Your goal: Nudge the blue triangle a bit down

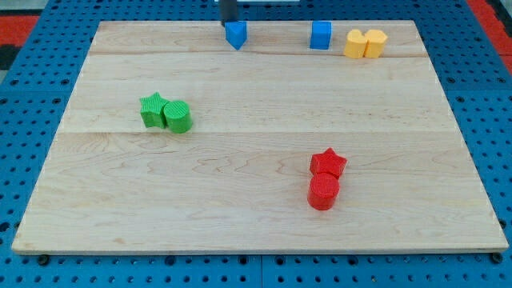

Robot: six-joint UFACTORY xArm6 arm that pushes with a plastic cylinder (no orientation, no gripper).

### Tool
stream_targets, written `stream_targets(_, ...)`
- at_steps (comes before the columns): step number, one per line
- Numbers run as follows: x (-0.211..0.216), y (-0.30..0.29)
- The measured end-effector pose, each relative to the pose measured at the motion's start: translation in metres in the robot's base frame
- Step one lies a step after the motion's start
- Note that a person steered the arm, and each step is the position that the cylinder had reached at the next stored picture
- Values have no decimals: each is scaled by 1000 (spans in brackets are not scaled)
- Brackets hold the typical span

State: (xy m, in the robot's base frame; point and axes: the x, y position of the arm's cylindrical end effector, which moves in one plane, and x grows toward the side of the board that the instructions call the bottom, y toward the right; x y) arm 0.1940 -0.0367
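Camera view: my tip (pixel 230 22) is sitting just behind the blue triangle (pixel 236 34); there are no jaws.

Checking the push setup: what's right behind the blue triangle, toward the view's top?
My tip stands just behind the blue triangle, at the board's top edge. Actual contact can't be seen.

Bright, even overhead light; sharp focus throughout, short soft shadows under blocks, no glare
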Motion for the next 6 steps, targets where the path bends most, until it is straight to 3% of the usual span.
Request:
stream_targets(1,0,37)
stream_targets(4,11,-29)
stream_targets(6,-1,54)
